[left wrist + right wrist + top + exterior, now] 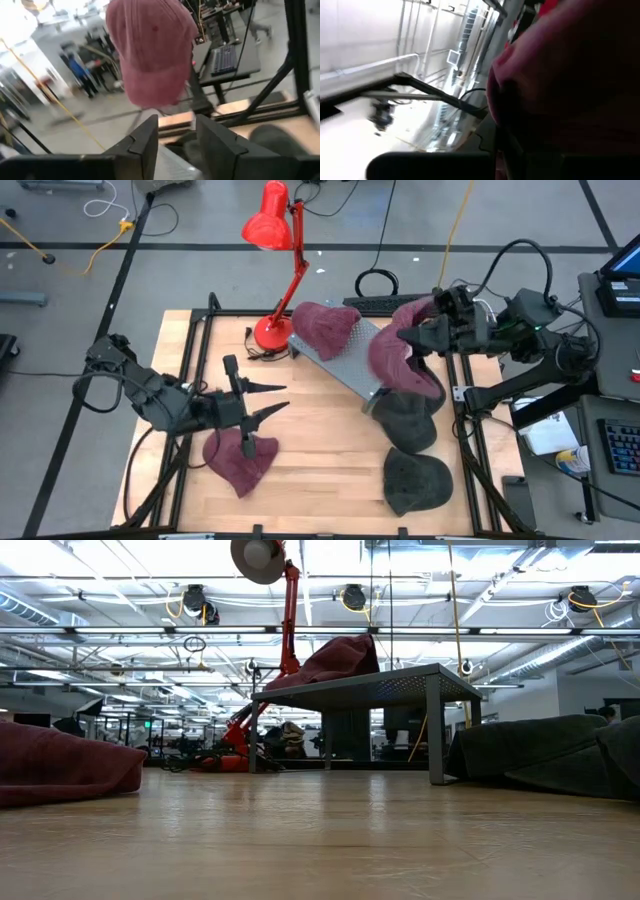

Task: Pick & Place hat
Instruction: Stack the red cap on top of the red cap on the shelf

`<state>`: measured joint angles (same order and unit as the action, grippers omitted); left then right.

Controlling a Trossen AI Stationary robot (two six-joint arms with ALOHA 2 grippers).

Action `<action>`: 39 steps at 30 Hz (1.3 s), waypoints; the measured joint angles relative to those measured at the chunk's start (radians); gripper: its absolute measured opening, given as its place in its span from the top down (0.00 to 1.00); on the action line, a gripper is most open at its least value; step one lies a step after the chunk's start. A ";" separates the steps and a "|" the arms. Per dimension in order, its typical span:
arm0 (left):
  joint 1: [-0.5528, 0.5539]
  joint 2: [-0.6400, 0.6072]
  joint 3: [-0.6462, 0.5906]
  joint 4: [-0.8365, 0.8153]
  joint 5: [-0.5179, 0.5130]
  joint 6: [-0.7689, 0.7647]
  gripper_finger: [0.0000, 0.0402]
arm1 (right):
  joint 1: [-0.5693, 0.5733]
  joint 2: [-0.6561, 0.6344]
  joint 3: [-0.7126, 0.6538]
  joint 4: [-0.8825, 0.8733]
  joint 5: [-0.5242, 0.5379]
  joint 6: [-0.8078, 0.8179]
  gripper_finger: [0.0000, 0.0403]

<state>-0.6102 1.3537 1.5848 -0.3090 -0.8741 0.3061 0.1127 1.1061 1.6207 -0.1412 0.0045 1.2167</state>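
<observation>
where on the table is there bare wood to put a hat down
Bare wood lies mid-table between the red hat under the left gripper and the dark hats, and along the front edge. The far right is crowded: the metal stand with a hat on it, and the right gripper holding a red hat.

left pincer (268, 400) parted, right pincer (408, 333) clamped

One hat (325, 326) lies on the raised platform (352, 365), another hat (240, 463) left of it on the table (320, 470).
</observation>
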 joint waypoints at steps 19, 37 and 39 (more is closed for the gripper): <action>0.000 0.000 0.000 -0.038 0.118 -0.473 0.72 | -0.029 0.054 0.000 -0.184 0.390 -0.592 1.00; -0.027 -0.108 -0.001 -0.188 0.138 -0.493 0.70 | -0.254 0.261 0.147 -0.187 0.278 -0.663 1.00; -0.027 -0.127 -0.001 -0.224 0.138 -0.504 0.70 | -0.278 0.293 0.174 -0.193 0.255 -0.662 1.00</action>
<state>-0.6369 1.2263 1.5837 -0.5325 -0.7360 -0.1976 -0.1654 1.3987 1.7951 -0.3345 0.2599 0.5550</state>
